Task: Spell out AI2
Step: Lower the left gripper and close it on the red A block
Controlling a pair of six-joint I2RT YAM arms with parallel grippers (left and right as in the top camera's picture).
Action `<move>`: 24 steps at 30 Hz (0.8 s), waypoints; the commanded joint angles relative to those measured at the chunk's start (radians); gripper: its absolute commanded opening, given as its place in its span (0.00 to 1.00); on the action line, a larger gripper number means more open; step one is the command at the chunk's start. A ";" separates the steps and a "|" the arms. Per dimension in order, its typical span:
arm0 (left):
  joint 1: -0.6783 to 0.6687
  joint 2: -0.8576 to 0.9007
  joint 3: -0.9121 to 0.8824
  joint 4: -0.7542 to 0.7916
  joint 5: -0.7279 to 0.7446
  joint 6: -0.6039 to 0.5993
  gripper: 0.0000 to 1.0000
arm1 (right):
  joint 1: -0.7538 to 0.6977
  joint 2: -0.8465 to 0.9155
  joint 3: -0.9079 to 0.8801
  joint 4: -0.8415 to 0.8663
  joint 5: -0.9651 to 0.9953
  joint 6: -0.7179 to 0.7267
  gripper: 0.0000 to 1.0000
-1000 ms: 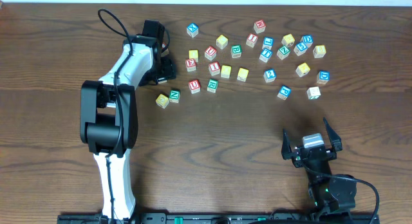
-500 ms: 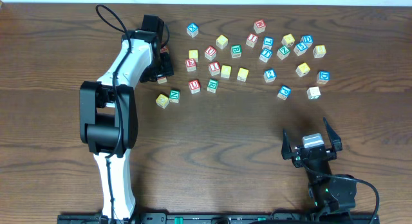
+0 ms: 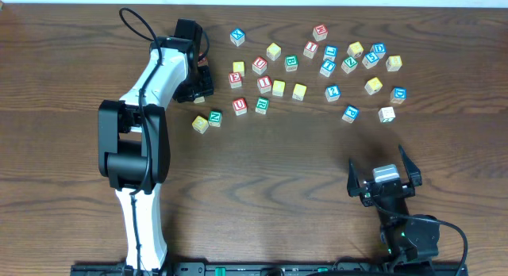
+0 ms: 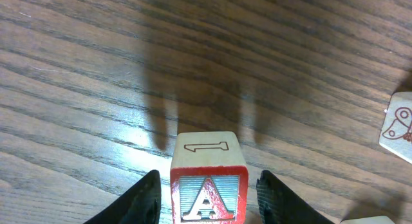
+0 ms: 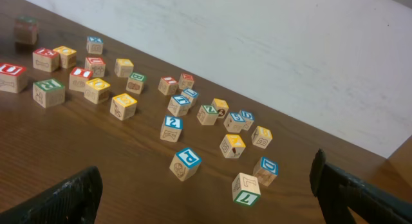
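Narrowed and drawn back slightly, the left gripper (image 4: pixel 207 177) brackets the red-edged A block (image 4: pixel 208 197) on the surface (image 4: pixel 290 69), with slim gaps on both sides and no pinch yet. The first letter looks chosen. The right gripper (image 3: pixel 382 171) sits wide open and empty.

Bare tabletop (image 3: pixel 278 173) below crowded blocks (image 3: pixel 279 87)

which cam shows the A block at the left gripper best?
Left wrist: the A block sits bottom centre, its red-bordered letter legible, between the fingers. Overhead: the left gripper hides most of it. Right wrist: can't pick it out.
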 commanded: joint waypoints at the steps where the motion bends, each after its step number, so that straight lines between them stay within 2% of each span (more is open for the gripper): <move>1: 0.000 -0.026 0.021 -0.007 0.005 0.002 0.40 | -0.001 -0.006 -0.001 -0.003 -0.002 0.010 0.99; 6: 0.000 -0.026 0.021 -0.009 0.005 0.002 0.38 | -0.001 -0.006 -0.001 -0.003 -0.002 0.010 0.99; 13: 0.000 -0.026 0.021 -0.011 0.005 0.002 0.28 | -0.001 -0.006 -0.001 -0.003 -0.002 0.010 0.99; 24: 0.000 -0.026 0.021 -0.011 0.005 0.005 0.23 | -0.001 -0.006 -0.001 -0.003 -0.002 0.010 0.99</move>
